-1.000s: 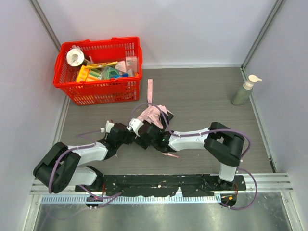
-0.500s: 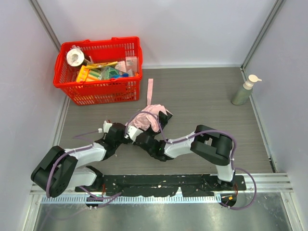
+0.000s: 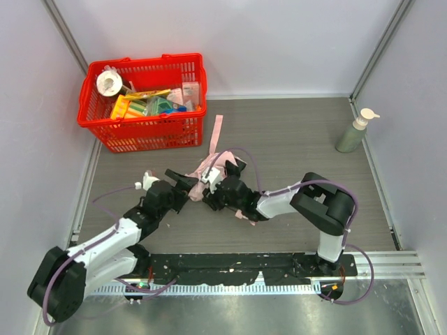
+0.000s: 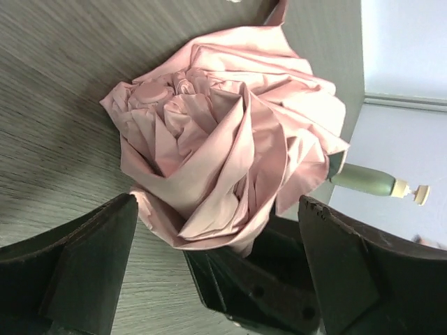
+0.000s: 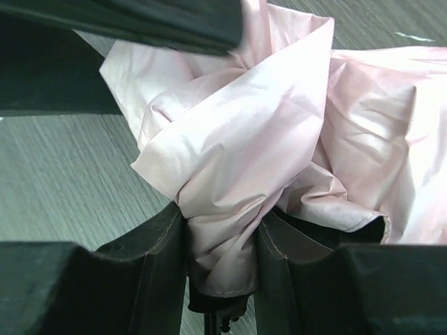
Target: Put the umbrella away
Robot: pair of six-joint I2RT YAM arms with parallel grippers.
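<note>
Right wrist view: the right claw [image 5: 220, 227] is clamped on a fold of the umbrella [image 5: 279, 125], with pink cloth squeezed between its two dark fingers [image 5: 140, 279] and bulging above them. In the left wrist view the left claw [image 4: 218, 209] stands wide apart and holds nothing, one finger at each lower corner of the frame. The crumpled pink bundle sits just beyond them on the grey desk [image 4: 56, 105]. From above, both claws meet near the middle of the frame, the left one left of the bundle and the right one at its lower right. The pink strap [image 3: 216, 132] trails toward the top of the frame and ends beside the red basket [image 3: 143, 125] in the upper left. A green pump bottle [image 3: 353, 134] stands far right. Against half a second ago, the left arm has stretched out and its elbow has dropped toward the lower left corner, the right elbow has swung rightward, the bundle looks tighter and the strap now slants more
</note>
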